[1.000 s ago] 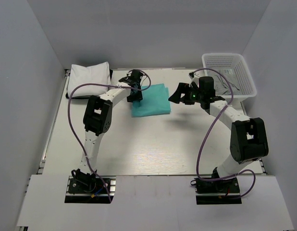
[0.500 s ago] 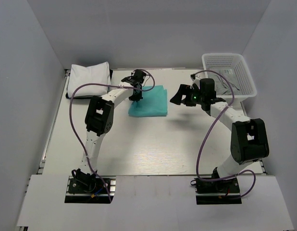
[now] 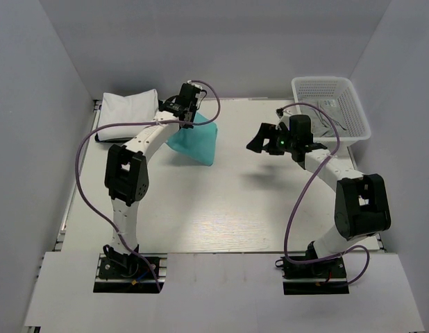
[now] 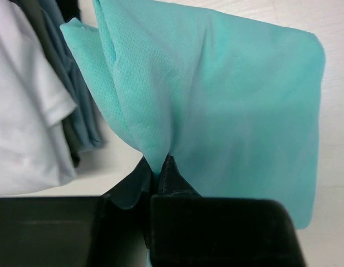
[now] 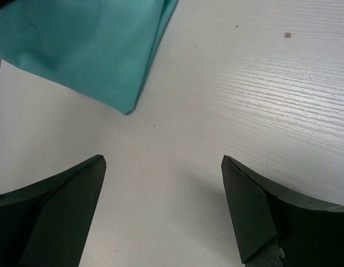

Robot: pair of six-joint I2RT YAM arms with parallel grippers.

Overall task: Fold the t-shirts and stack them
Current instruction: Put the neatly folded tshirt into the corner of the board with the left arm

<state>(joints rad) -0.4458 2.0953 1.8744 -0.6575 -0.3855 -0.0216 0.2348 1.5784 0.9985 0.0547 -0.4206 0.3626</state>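
Top view: your left arm reaches far back and to the left. The left gripper (image 3: 187, 115) sits just beside the white shirts (image 3: 128, 109), pinched on the teal shirt (image 3: 198, 142). The shirt hangs bunched from it down onto the table (image 3: 221, 208). A second ago that shirt lay flat mid-table; you've swung it left and lifted it. Your right arm is bent, basket (image 3: 332, 104) behind it. The right gripper (image 3: 259, 141) hovers over the table, jaws wide, holding nothing, same as before.

Left wrist: jaws nearly closed on a fold of the teal shirt (image 4: 233, 111). White shirts at left, grey cloth (image 4: 77, 117) beside them.

Right wrist: fingers (image 5: 60, 217) far apart over bare table. Teal shirt corner ahead, untouched.
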